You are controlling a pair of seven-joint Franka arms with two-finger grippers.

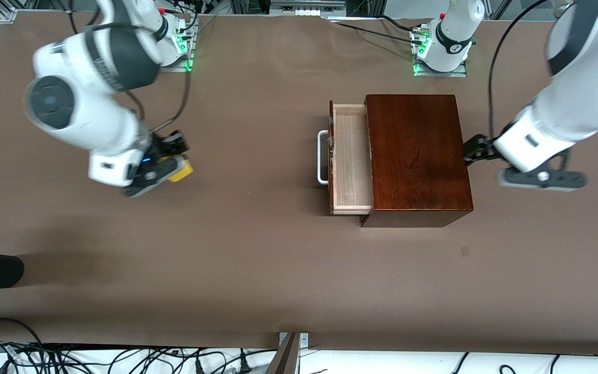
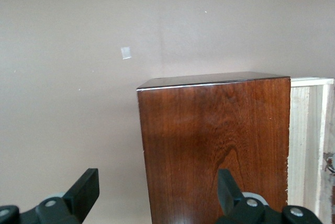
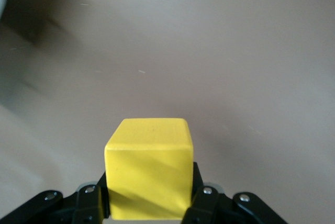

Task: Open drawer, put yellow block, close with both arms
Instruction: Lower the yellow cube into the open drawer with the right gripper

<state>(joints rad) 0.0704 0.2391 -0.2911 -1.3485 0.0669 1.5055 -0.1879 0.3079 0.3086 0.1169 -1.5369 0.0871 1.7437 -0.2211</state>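
Yellow block (image 3: 149,169) between right gripper (image 3: 149,203) fingers

My black right pincer (image 3: 149,203) grips a bright yellow block (image 3: 148,177). The drawer (image 1: 351,158) is pale wood with a white handle (image 1: 322,164), in a glossy reddish-brown box (image 1: 416,150). My arms are white with dark grey joints, over a plain brown desk (image 1: 257,249).
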